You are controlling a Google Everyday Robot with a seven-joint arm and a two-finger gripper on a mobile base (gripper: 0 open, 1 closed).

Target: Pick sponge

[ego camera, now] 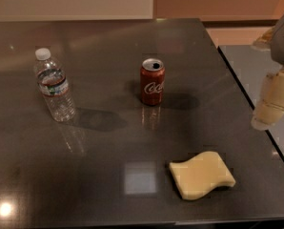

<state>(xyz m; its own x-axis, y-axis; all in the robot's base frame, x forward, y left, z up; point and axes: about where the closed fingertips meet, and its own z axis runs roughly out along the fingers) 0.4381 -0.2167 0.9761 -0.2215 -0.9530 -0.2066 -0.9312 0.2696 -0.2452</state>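
The sponge is a flat pale yellow foam block with wavy edges. It lies on the dark table near the front right. My gripper is at the right edge of the view, cream-coloured, hanging above the table's right edge. It is up and to the right of the sponge, well apart from it, and holds nothing that shows.
A red cola can stands upright in the middle of the table, behind the sponge. A clear water bottle with a white cap stands at the left. A second grey surface lies beyond the table's right edge.
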